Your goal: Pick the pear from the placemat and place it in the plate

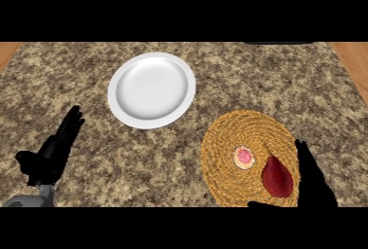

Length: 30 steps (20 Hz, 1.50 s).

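right hand [313,181] is down at the lower right, fingers straight and released, standing just beside the right flank of the pear [278,177], with the thumb poking in below it along the bottom edge. might be touching, might be a hair off, can't tell which, but nothing is curled round the fruit yet. the pear is a dark red one lying on the right part of the round woven placemat [230,131]. just to its left on the same mat there's a small round pinkish thing [244,157], no idea what it is.

so imo this is the pre-grasp step, pick not done yet. next move wants fingers and thumb closing round the pear without bumping that pink bit, then a lift and a carry up and left to the white plate [151,90], which sits well apart from the mat.

left hand [52,153] is just resting at the left side, open, fingers up.

surface is a speckled brown granite counter [86,63], with wood strips [354,58] showing at the far corners.
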Available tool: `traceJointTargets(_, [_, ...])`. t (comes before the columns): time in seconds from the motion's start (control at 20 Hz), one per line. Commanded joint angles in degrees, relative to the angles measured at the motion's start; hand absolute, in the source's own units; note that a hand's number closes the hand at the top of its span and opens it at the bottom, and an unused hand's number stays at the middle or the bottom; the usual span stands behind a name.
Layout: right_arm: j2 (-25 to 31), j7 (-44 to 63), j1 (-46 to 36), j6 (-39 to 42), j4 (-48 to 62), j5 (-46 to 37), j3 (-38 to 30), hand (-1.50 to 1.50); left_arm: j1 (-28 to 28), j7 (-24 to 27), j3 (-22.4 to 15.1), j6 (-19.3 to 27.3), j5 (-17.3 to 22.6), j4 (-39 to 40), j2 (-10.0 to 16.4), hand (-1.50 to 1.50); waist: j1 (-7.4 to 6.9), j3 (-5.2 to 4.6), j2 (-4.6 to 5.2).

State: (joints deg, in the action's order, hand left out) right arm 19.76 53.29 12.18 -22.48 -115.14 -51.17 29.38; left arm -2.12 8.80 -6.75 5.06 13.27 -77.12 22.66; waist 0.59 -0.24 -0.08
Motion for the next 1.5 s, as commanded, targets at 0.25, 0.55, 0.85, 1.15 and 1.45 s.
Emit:
traceJointTargets(0.25, [-3.39,15.70,-3.18,17.89,-5.78,-0.96,-1.24,-1.50,-0.80,-2.87,-0.26,0.14,-1.70,-1.55,-1.86,0.00,-0.63,0.22,0.03])
traceJointTargets(0.55, [-3.28,15.08,-6.75,23.53,-0.03,3.64,-6.88,-1.50,-0.63,-0.67,-1.17,0.24,-4.23,-0.96,-2.81,0.00,-1.01,0.24,0.16])
traceJointTargets(0.85, [-7.26,14.51,-11.19,25.80,4.79,4.37,-8.58,-1.50,-0.31,2.85,3.69,-4.34,-1.95,3.49,-1.57,0.00,-0.90,0.22,0.14])
traceJointTargets(1.15, [-8.15,9.08,-10.47,24.31,12.03,2.31,-11.59,-1.50,-0.97,-0.07,4.23,-4.00,-3.67,1.20,-2.91,0.00,-0.72,0.25,0.08])
traceJointTargets(1.45, [-6.92,6.17,-8.06,26.76,12.21,3.68,-15.75,-1.50,-1.24,-1.45,4.32,-4.46,-5.64,0.85,-4.59,0.00,-0.57,0.25,0.06])
